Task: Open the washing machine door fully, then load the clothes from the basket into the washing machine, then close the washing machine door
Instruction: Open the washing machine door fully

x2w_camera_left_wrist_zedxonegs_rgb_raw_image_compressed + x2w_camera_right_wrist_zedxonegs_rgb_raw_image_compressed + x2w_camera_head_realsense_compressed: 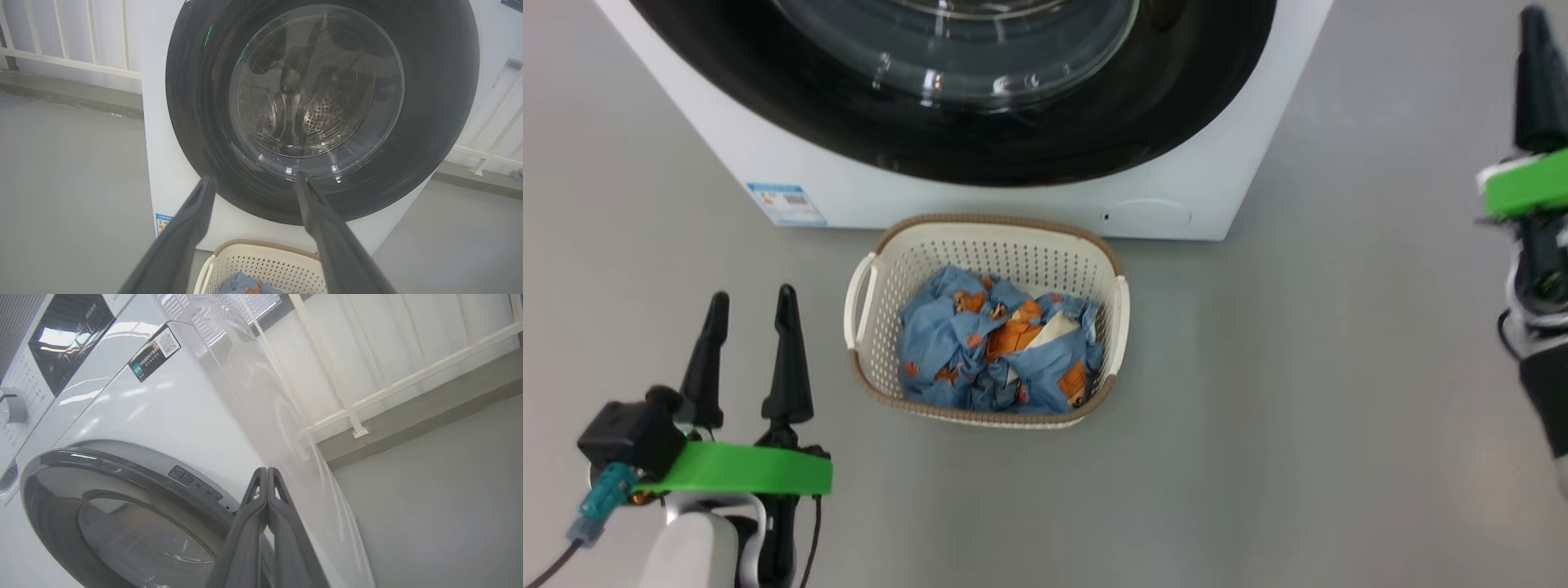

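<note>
Grey floor (1298, 425) runs up to a white machine (1225, 180) whose door (980, 159) stands closed, its glossy black ring framing a bulging glass bowl. Through the glass, in the left wrist view, the perforated steel drum (322, 114) shows. A blue sticker (786, 202) marks the lower left corner of the machine's front.

Just in front of the machine, below the door, the basket (996, 222) sits on the floor, cream plastic with a brown rim and white side handles. Inside it lie the clothes (980, 351), crumpled light-blue fabric with orange and white patches.

The left hand (752, 296) hovers over the floor just left of the basket. Its two dark fingers are spread well apart and point toward the machine, holding nothing and touching nothing. A green bracket (743, 474) crosses its base. In its wrist view the fingers frame the lower part of the door, with the basket's far rim between them below.

The right hand (266, 470) is raised off to the right of the machine, fingers pressed together along their length with nothing between them. Its tips are well clear of the door, touching nothing, though in its wrist view they overlap the machine near a small warning label (195, 482). White railing (347, 412) lines the wall behind.
</note>
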`<state>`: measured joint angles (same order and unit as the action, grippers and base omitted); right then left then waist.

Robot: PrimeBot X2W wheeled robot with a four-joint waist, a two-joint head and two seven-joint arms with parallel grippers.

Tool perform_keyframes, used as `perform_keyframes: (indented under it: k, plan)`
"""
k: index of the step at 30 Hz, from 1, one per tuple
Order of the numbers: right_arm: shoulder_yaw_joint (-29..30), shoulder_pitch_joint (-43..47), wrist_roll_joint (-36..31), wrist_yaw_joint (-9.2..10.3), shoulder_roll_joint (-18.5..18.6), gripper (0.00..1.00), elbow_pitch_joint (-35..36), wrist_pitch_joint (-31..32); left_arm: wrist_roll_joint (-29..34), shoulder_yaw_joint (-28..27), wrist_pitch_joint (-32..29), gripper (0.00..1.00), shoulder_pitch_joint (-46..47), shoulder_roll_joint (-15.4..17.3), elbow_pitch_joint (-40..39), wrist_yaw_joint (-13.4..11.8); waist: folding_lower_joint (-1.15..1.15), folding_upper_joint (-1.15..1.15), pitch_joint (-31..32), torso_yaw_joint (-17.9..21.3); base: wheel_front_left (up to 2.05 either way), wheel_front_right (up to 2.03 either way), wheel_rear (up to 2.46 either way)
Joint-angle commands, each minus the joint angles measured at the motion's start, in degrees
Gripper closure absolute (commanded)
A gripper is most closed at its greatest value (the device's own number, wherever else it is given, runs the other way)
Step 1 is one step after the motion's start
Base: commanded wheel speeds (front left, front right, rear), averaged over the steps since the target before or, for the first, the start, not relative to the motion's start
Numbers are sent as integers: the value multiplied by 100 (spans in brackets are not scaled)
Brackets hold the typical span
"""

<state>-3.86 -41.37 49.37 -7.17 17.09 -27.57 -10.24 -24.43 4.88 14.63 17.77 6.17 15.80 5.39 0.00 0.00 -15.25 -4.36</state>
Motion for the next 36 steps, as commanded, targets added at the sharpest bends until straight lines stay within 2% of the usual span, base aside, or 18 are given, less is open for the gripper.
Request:
perform_keyframes:
  k: [1, 8, 13, 17, 24, 31, 36]
  plan:
    - [-86, -199, 393, -32, 110, 100, 174, 123, 105, -205, 37, 0, 216, 107, -201, 39, 0, 0, -223, -149, 0, 0, 0]
    - [26, -780, 2278, -32, 271, 100, -79, 1107, 172, -238, 37, 0, 354, 70, -384, 121, 0, 0, -473, -289, 0, 0, 0]
    - [0, -1181, 3138, -32, 321, 100, -300, 1925, 185, -230, 37, 0, 421, 6, -416, 156, 0, 0, -668, -421, 0, 0, 0]
    - [-6, -1501, 3572, -32, 337, 100, -535, 2459, 184, -247, 37, 0, 467, -38, -403, 174, 0, 0, -806, -530, 0, 0, 0]
    - [-49, -2158, 3931, -32, 401, 100, -1051, 3205, 194, -237, 37, 0, 555, -125, -400, 196, 0, 0, -1031, -751, 0, 0, 0]
    - [-180, -2723, 3985, -32, 443, 100, -1340, 3685, 185, -245, 37, 0, 608, -203, -384, 205, 0, 0, -1212, -910, 0, 0, 0]
    - [-252, -2908, 3943, -32, 470, 100, -1439, 3810, 155, -206, 37, 0, 647, -243, -354, 207, 0, 0, -1260, -982, 0, 0, 0]
